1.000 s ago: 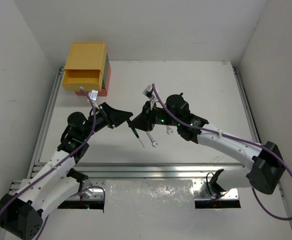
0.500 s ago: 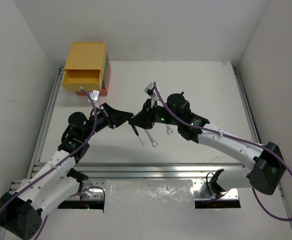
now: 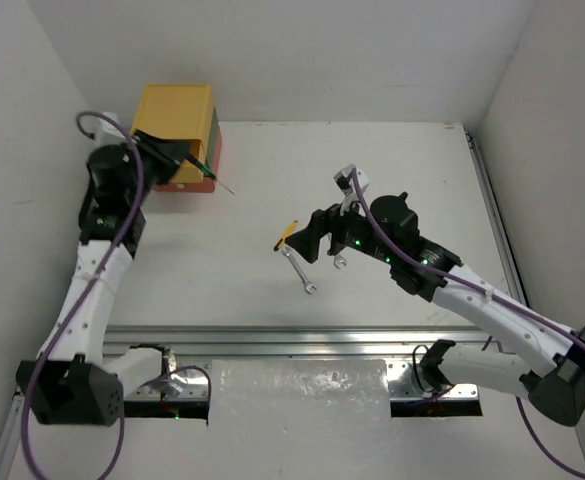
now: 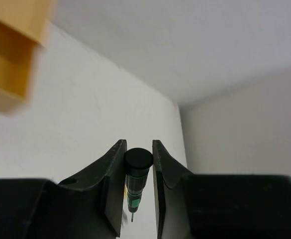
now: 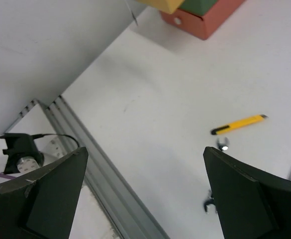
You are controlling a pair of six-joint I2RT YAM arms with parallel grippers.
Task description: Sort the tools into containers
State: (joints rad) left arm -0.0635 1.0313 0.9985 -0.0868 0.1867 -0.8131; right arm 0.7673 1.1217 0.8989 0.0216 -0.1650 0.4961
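Now — left jaws: clamped on screwdriver (image 4: 137, 167) | right jaws: wide apart

The yellow drawer (image 4: 8, 55) is blurred and cut by the edge.

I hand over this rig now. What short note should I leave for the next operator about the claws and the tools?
Left claw: shut on a black-handled screwdriver, raised near the yellow drawer.
Right claw: open, empty, above the table.
On the table: utility knife, longer wrench, shorter wrench.
Done: the drawers' contents are hidden, so I cannot tell.
Left: put the screwdriver into a drawer, then sort the knife and both wrenches.
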